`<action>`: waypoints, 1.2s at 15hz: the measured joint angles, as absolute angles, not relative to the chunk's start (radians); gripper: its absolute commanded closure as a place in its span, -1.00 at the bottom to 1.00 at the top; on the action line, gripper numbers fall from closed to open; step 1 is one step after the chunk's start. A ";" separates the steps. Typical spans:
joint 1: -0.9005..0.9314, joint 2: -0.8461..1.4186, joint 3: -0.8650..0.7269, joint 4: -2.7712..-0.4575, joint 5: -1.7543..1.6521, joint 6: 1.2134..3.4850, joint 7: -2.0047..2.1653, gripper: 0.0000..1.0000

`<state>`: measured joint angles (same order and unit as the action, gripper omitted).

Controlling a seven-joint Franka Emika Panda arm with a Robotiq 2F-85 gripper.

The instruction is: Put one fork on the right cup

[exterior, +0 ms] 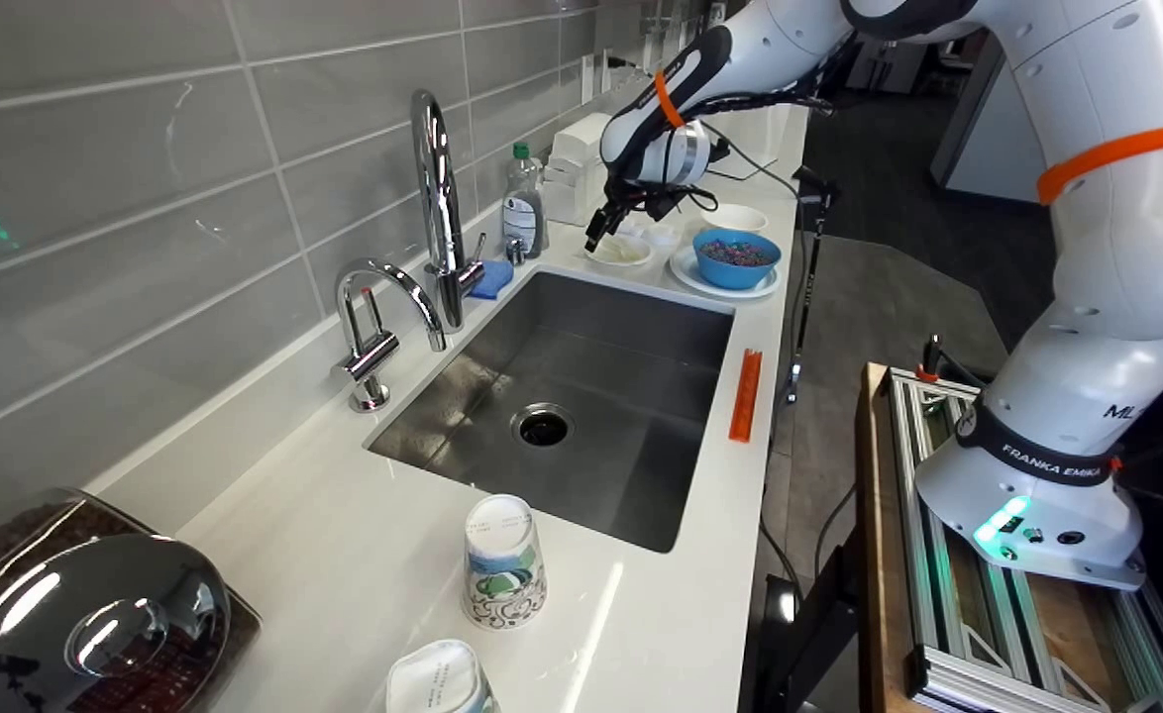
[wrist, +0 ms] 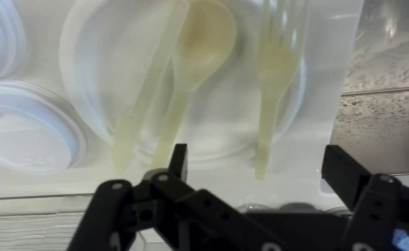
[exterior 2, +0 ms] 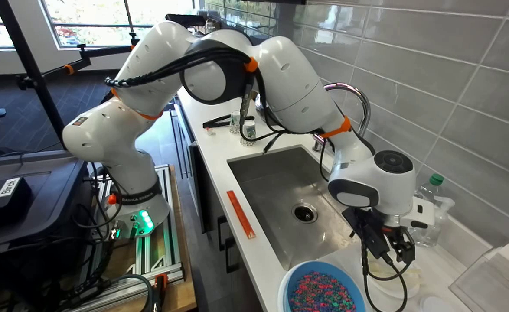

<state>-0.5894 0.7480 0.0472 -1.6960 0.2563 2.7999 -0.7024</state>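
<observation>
The fork, pale cream, lies in a shallow white bowl in the wrist view, its handle over the rim toward my gripper. A cream spoon and knife lie beside it. My gripper is open and empty. Its fingers are apart on either side of the fork's handle line, not touching it; the left finger is near the spoon handle. The right cup, white with a teal-green pattern, stands upside down on the near counter; it also shows in an exterior view. The plainer whitish cup stands close by.
The sink lies between the cups and the utensil bowl. A blue bowl of colored beads, an orange strip, faucets, a soap bottle and white lids are around. A dark-lidded jar stands near the cups.
</observation>
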 measured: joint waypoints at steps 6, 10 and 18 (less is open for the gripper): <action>-0.609 0.792 0.060 -1.654 0.225 2.800 -0.702 0.00; -0.619 0.805 0.074 -1.636 0.213 2.800 -0.702 0.21; -0.631 0.810 0.088 -1.622 0.206 2.800 -0.702 0.29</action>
<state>-0.6311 0.8104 0.0877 -1.6218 0.2065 2.7999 -0.7023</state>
